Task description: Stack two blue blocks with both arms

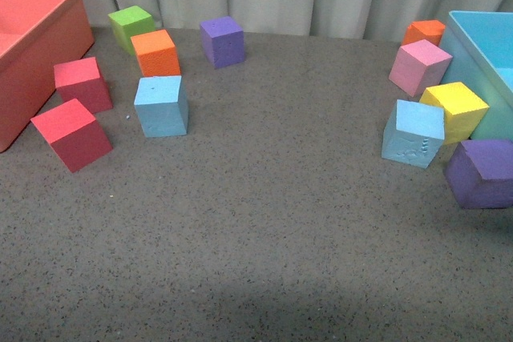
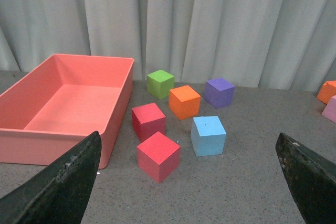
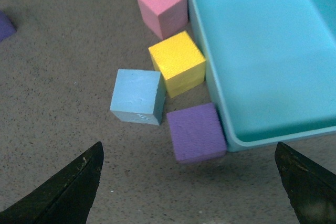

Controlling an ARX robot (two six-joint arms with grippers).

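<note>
The 2 blue blocks lie well apart on the grey, speckled felt-like tabletop [image 1: 264, 238]. The left blue block [image 1: 161, 106] [image 2: 208, 136], a smooth matte foam cube, sits upright just in front of the orange cube [image 1: 155, 54], with 2 red cubes [image 1: 72, 134] between it and the coral plastic bin [image 1: 40, 70].

The right blue block [image 1: 414, 133] [image 3: 136, 97] carries raised embossed marks on its front face. It sits turned at an angle, 1 corner touching the yellow cube [image 1: 455, 110]. A purple cube [image 1: 481, 172] is just beside it, against the corner of the light-blue bin [image 3: 210, 93].

Neither arm shows in the front view. In the wrist views the left gripper [image 2: 186, 184] and right gripper [image 3: 189, 184] each show 2 black wedge-shaped fingertips spread wide apart above the tabletop, holding nothing.
</note>
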